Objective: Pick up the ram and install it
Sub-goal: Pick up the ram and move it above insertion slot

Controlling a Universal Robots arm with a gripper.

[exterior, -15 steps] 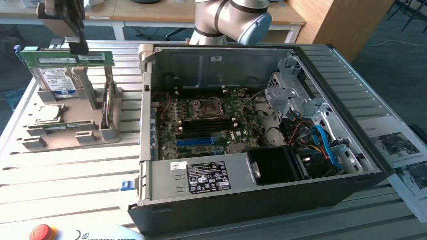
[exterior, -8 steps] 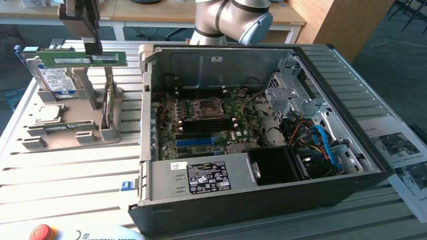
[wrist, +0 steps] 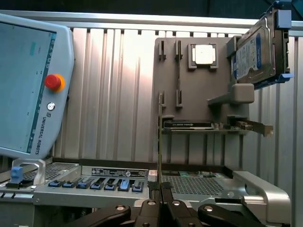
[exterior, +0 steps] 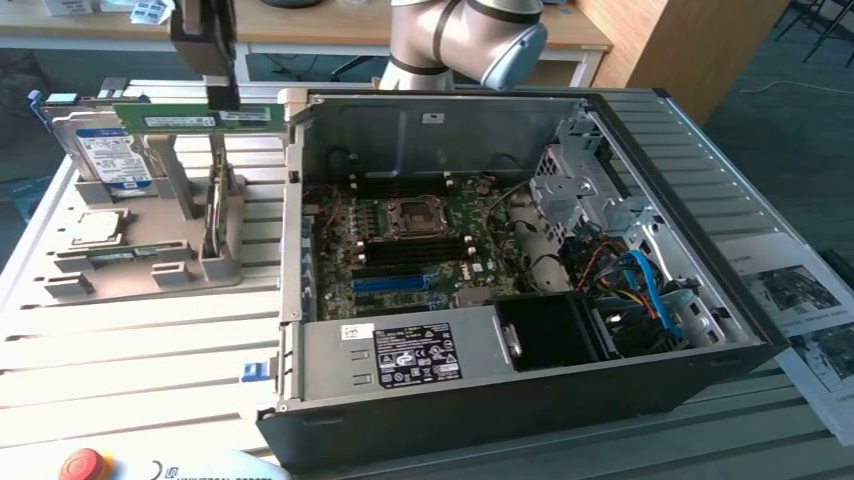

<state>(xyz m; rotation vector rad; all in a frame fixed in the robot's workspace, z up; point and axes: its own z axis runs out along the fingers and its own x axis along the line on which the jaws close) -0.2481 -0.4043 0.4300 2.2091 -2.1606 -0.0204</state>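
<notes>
Claw [exterior: 224,98] is pinched on the RAM stick [exterior: 167,120], apparently holding it clear above the grey parts holder [exterior: 147,265] beneath, with the hard drive [exterior: 110,155] just beside it and the open computer case [exterior: 747,335] further out; pick-up is judged complete, and seating on the motherboard [exterior: 400,250] is not yet done.

The hand [exterior: 224,104] covers part of the ram [exterior: 167,120]; the arm [exterior: 461,35] is cropped.

An open computer case [exterior: 534,405] lies on the slatted table [exterior: 134,350], its motherboard [exterior: 461,215] exposed. Beside it, a gray holder [exterior: 134,278] carries a hard drive [exterior: 114,152] and a square chip [exterior: 96,228].
</notes>
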